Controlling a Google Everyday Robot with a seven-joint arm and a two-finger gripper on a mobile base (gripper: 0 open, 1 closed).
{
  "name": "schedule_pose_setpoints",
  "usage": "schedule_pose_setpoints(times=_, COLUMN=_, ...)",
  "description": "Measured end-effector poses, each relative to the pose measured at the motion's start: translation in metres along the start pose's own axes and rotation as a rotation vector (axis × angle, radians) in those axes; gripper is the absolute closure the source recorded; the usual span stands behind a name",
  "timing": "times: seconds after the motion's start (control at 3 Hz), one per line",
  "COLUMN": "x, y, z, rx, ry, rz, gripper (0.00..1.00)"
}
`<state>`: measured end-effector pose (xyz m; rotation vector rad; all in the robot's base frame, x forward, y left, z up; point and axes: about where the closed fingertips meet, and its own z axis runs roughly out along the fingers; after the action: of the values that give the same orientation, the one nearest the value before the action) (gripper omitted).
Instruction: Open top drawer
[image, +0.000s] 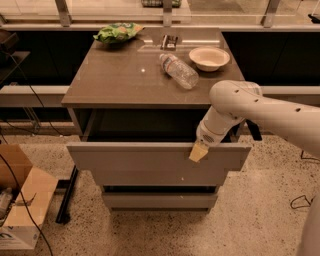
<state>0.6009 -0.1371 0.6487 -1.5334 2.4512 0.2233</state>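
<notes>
The top drawer (150, 162) is a wide, plain grey, flat-fronted drawer under the brown countertop (125, 80). It stands pulled out toward me, and its inside is a dark gap behind the front. My gripper (199, 151) is at the end of the white arm and sits at the top edge of the drawer front, right of the middle. A tan fingertip (198, 153) hangs over the front face. A narrower grey drawer (160, 201) shows below, pushed in.
On the countertop lie a clear plastic bottle (179, 71), a white bowl (209, 58) and a green chip bag (118, 32). An open cardboard box (20, 205) stands on the floor at the left. A cable (300, 201) lies on the floor at the right.
</notes>
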Motion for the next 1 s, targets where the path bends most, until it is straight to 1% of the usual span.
schedule_pose_setpoints(times=0.33, x=0.0283, y=0.0314, z=-0.0078, rx=-0.022, ry=-0.014, rz=0.032, gripper=0.04)
schedule_pose_setpoints(times=0.67, x=0.0317, y=0.0359, z=-0.0095, rx=-0.024, ry=-0.018, rz=0.037, gripper=0.0)
schedule_pose_setpoints(times=1.0, x=0.0317, y=0.0359, z=-0.0095, rx=-0.024, ry=-0.018, rz=0.037, gripper=0.0)
